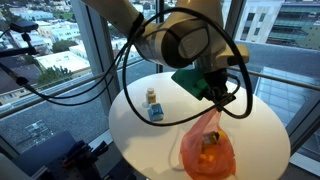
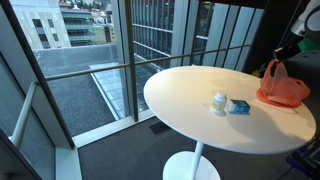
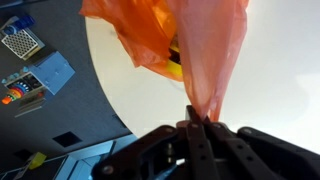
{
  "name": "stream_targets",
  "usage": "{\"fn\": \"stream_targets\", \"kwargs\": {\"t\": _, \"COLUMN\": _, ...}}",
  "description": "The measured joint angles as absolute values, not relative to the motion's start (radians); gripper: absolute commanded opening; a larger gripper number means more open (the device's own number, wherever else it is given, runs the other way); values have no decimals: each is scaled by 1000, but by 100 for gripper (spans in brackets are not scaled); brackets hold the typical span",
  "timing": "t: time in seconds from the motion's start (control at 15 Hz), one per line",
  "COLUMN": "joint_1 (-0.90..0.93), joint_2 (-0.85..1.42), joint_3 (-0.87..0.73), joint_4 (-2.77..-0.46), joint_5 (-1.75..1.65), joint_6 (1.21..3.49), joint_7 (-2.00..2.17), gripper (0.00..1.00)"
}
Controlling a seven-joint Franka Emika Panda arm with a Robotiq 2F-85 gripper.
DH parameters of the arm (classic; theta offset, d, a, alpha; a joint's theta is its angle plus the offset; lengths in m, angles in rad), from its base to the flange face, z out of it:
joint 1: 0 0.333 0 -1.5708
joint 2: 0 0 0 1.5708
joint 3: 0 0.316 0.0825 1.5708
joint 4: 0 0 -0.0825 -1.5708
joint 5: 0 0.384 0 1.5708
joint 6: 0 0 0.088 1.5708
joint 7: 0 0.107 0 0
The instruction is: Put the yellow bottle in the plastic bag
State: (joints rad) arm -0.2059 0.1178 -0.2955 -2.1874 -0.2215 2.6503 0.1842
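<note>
The gripper (image 3: 200, 126) is pinching the top of the orange plastic bag (image 3: 205, 45), and the yellow bottle (image 3: 176, 68) is sitting inside the bag.

In the wrist view, the two fingers are squeezing together on the bunched top of the bag. In both exterior views, the bag (image 1: 205, 152) (image 2: 282, 90) is sitting on the round white table (image 1: 135, 122) (image 2: 180, 90). The yellow bottle (image 1: 210, 140) is showing through the thin plastic, low in the bag. A small white bottle (image 1: 152, 97) (image 2: 219, 101) and a blue box (image 1: 156, 113) (image 2: 238, 107) are standing just beside each other, apart from the bag.

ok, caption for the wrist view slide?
Hand pinches the top of the orange plastic bag over the white table, a yellow object showing inside.
</note>
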Motion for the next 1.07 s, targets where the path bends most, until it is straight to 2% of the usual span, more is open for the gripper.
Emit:
{"fn": "stream_targets", "kwargs": {"t": 0.33, "joint_1": -201, "joint_2": 3, "joint_3": -285, "joint_4": -2238, "joint_5": -331, "joint_6": 2650, "joint_7": 242, "gripper": 2}}
{"fn": "stream_targets", "kwargs": {"t": 0.4, "joint_1": -201, "joint_2": -15, "joint_3": -280, "joint_4": -2247, "joint_5": -346, "joint_6": 2650, "joint_7": 251, "gripper": 28}}
{"fn": "stream_targets", "kwargs": {"t": 0.53, "joint_1": -201, "joint_2": -40, "joint_3": -271, "joint_4": -2263, "joint_5": -364, "joint_6": 2647, "joint_7": 260, "gripper": 35}}
{"fn": "stream_targets", "kwargs": {"t": 1.07, "joint_1": -208, "joint_2": -81, "joint_3": -235, "joint_4": -2306, "joint_5": -366, "joint_6": 2594, "joint_7": 262, "gripper": 98}}
